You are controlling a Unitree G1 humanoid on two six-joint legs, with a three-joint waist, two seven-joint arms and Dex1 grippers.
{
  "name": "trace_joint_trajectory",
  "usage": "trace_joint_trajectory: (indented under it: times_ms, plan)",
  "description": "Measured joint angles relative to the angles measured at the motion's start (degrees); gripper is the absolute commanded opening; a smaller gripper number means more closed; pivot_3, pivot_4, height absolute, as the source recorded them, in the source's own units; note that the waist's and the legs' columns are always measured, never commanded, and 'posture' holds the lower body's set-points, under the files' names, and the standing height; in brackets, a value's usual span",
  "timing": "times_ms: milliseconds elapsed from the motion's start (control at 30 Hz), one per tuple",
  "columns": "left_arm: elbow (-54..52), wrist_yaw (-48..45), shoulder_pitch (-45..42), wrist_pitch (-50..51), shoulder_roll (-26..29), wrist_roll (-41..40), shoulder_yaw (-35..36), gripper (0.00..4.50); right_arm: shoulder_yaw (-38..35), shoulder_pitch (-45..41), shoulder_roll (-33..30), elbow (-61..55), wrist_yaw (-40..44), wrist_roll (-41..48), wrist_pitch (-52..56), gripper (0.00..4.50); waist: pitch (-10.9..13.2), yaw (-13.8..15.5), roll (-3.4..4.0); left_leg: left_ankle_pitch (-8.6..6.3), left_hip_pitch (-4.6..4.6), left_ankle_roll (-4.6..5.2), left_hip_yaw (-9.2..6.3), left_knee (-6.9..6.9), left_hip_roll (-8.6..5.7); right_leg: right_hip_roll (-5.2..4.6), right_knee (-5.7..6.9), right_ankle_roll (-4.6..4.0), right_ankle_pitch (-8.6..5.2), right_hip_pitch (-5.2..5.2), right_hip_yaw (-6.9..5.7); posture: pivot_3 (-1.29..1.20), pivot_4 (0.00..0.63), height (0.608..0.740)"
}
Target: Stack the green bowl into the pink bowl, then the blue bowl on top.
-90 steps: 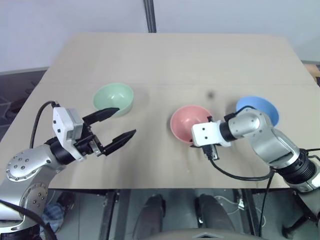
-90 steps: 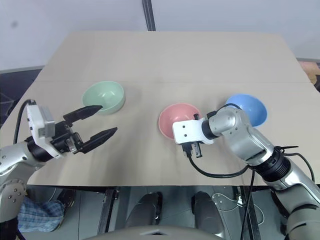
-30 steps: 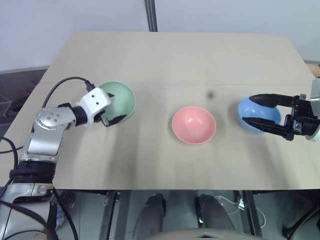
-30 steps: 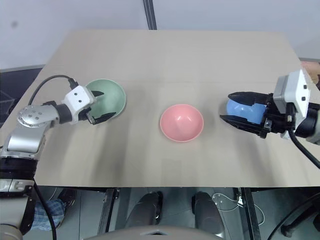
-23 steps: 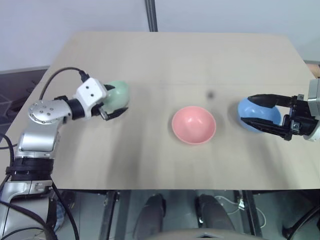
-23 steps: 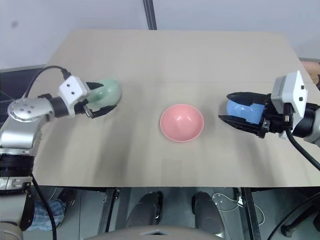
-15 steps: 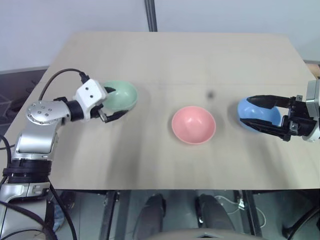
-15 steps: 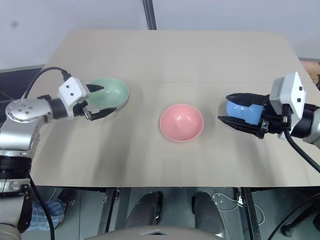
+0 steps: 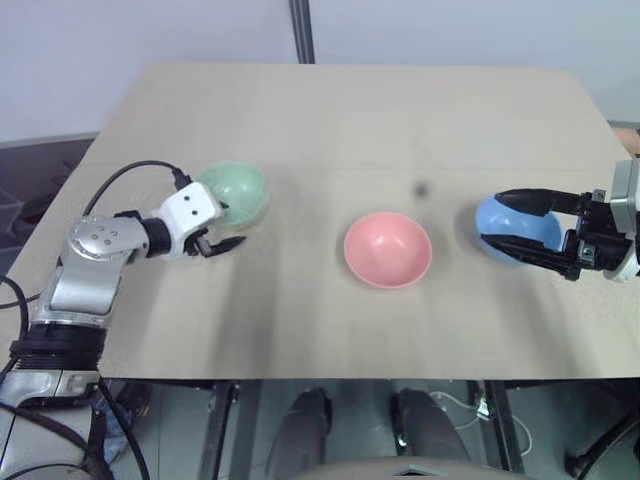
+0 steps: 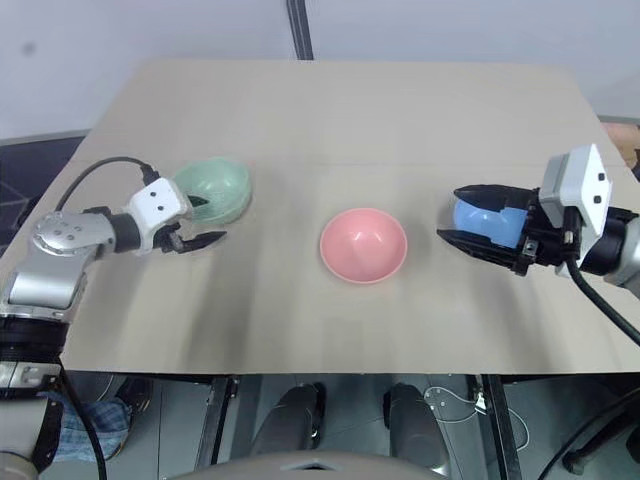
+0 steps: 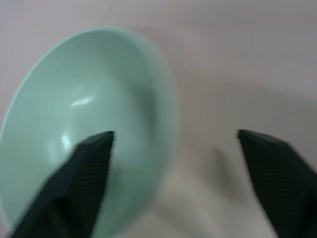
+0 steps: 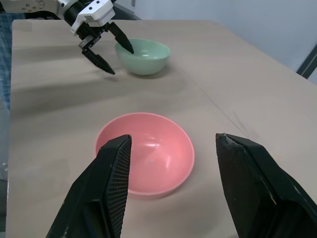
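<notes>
The green bowl [image 9: 234, 192] sits at the table's left and stands upright. My left gripper [image 10: 204, 222] is open across its near rim, one finger [image 11: 81, 186] inside the bowl and the other finger [image 11: 277, 183] outside over the table. The pink bowl [image 9: 387, 249] rests upright in the middle. At the right, the blue bowl [image 9: 524, 221] lies beneath my right gripper [image 9: 500, 220], which is open and hangs above the table holding nothing. From the right wrist view, the pink bowl [image 12: 146, 151] lies ahead of its fingers.
The bowls stand on a light wooden table [image 9: 350, 120] with bare surface behind and in front of them. A dark post [image 9: 301, 30] rises behind the far edge. The table's near edge runs just below both arms.
The left gripper's fingers have drawn closer together over the green bowl's rim, and the bowl has shifted slightly but is upright. The right gripper has held still.
</notes>
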Motion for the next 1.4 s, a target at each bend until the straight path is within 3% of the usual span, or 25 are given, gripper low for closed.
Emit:
trace_joint_trajectory:
  times_ms: [200, 467, 767, 933, 1133, 1200, 1400]
  plan:
    - [3.9, 0.3, -2.3, -2.6, -0.7, 2.3, -1.4, 0.06, 0.4, 1.0, 0.0, 0.1, 0.0, -0.6, -0.6, 2.87, 0.0, 0.0, 0.00, 0.00, -0.02, 0.00, -0.02, 0.01, 0.00, 0.00, 0.00, 0.00, 0.00, 0.00, -0.01, 0.00, 0.150, 0.740]
    - [2.6, -2.3, -5.4, -5.4, -0.7, 3.0, -2.7, 0.06, 0.4, 2.1, 0.0, 0.2, -0.1, -0.9, -1.9, 2.87, 0.0, 0.1, -0.01, 0.00, -0.05, 0.00, -0.04, 0.07, -0.01, 0.00, 0.04, 0.00, 0.00, 0.00, -0.02, 0.00, 0.150, 0.740]
    - [-9.2, -19.0, -10.2, -11.7, 1.9, -1.9, -6.8, 0.06, 0.7, 2.3, -0.2, 1.4, 0.1, -1.0, -2.9, 2.87, 0.0, -0.2, -0.01, 0.00, -0.05, 0.00, 0.00, 0.11, 0.01, 0.04, 0.06, 0.00, 0.00, 0.00, 0.00, 0.00, 0.150, 0.740]
    - [-9.0, -27.4, -16.3, -19.8, 2.3, -1.4, -11.6, 0.06, 1.7, 1.2, -0.4, 2.5, 1.1, -1.6, -3.8, 2.87, 0.0, 0.1, -0.01, 0.00, -0.07, 0.00, -0.04, 0.24, 0.00, 0.07, 0.13, 0.00, 0.00, 0.02, -0.01, 0.00, 0.150, 0.740]
    - [-2.2, -34.0, -27.0, -30.8, -3.3, 0.7, -18.2, 0.06, 3.5, -0.4, -0.4, 3.1, 1.1, -2.1, -4.3, 2.87, 0.0, 0.1, -0.04, 0.00, -0.14, 0.01, -0.05, 0.46, -0.02, 0.08, 0.24, 0.01, 0.00, 0.03, -0.03, 0.00, 0.150, 0.740]
    - [2.6, -35.9, -32.2, -36.3, -7.4, 1.5, -21.6, 0.06, 3.9, -0.8, -0.3, 3.3, 1.1, -2.2, -4.4, 2.87, 0.1, 0.2, -0.07, 0.00, -0.17, 0.01, -0.09, 0.54, -0.03, 0.08, 0.29, 0.01, 0.00, 0.02, -0.05, 0.00, 0.150, 0.740]
    - [9.0, -36.4, -38.2, -44.5, -14.5, 1.6, -26.7, 0.06, 4.4, -1.0, -0.1, 3.3, 0.2, -2.2, -4.5, 2.87, 0.1, -0.3, -0.08, 0.00, -0.14, 0.01, -0.08, 0.57, -0.02, 0.10, 0.40, 0.02, -0.01, -0.01, -0.01, 0.00, 0.150, 0.740]
